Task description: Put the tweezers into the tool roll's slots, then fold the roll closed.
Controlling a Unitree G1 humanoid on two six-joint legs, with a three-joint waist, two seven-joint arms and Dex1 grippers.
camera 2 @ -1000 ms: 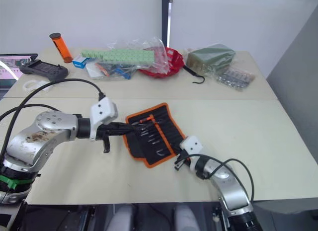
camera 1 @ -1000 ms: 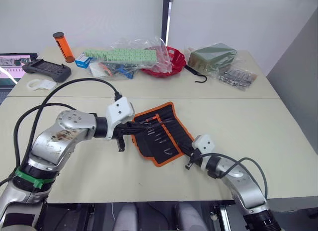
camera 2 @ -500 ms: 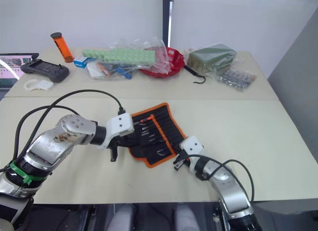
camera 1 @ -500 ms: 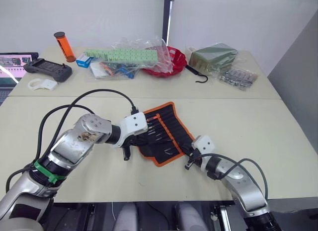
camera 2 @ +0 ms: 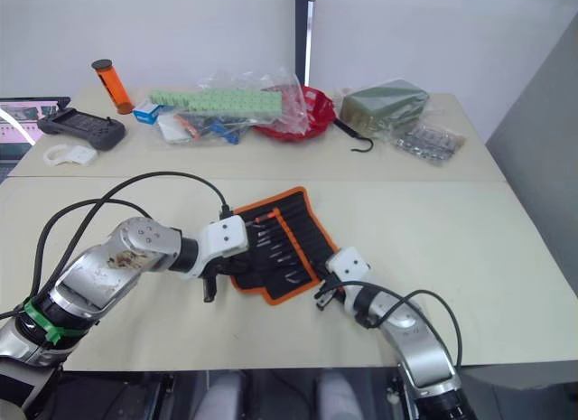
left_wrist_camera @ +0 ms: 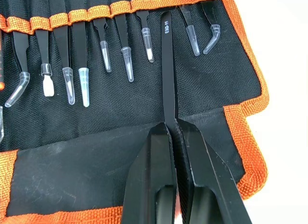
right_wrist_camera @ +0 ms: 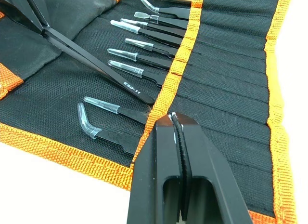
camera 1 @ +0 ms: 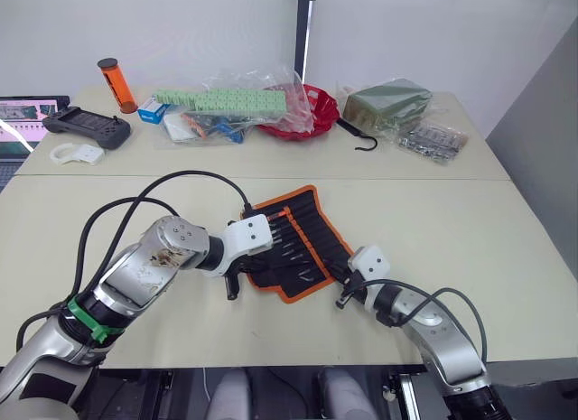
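Behind tool roll [camera 1: 298, 244]: red tray [camera 1: 302, 120], black hook [camera 1: 358, 137].

Tool roll [camera 2: 282, 247] lies open on near table [camera 2: 506, 248], left gripper [camera 2: 237, 260] at its left edge, right gripper [camera 2: 322, 294] at its near right corner; red tray [camera 2: 312, 113], orange tube [camera 2: 106, 86] far back.

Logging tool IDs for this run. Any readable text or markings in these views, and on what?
"ESD-11": white print on the tweezers held by the left gripper over the tool roll.
Same print on those tweezers from the right wrist view, next to the right gripper: reads "ESD-11", clearly.
Laptop screen and blue box: too small to read.
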